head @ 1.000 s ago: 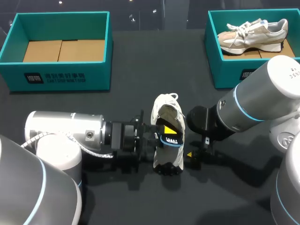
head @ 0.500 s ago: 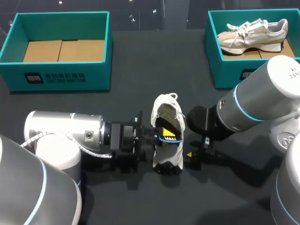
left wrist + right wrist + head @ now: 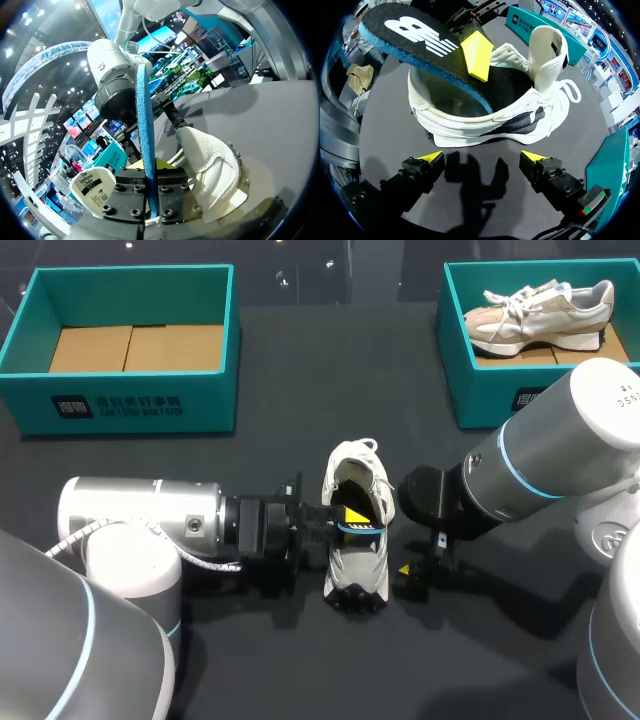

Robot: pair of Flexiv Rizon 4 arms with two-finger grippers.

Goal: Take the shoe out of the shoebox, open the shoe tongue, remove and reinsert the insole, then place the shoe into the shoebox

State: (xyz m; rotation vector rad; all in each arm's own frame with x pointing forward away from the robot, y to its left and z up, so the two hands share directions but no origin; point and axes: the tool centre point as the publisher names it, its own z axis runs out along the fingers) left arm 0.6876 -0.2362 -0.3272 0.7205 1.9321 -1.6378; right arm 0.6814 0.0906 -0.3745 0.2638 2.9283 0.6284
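A white shoe [image 3: 356,558] stands on the black table, toe toward the boxes, tongue [image 3: 547,47] pulled up. My left gripper [image 3: 350,517] comes in from the left and is shut on the black, blue-edged insole [image 3: 362,528], which slants half out of the shoe's opening. In the left wrist view the insole [image 3: 144,130] stands edge-on between my fingers, with the shoe's heel [image 3: 212,167] beside it. My right gripper [image 3: 420,570] stays open low beside the shoe's right flank; in its own view the right gripper [image 3: 482,159] faces the shoe [image 3: 485,117] with the insole [image 3: 415,37] above.
An empty teal shoebox [image 3: 130,400] sits at the back left. A second teal shoebox [image 3: 470,390] at the back right holds another pale shoe [image 3: 540,310]. Both arms crowd the table's middle around the shoe.
My left gripper has closed tighter on the insole and lowered it slightly. The shoe shifted a little. The right arm has not moved.
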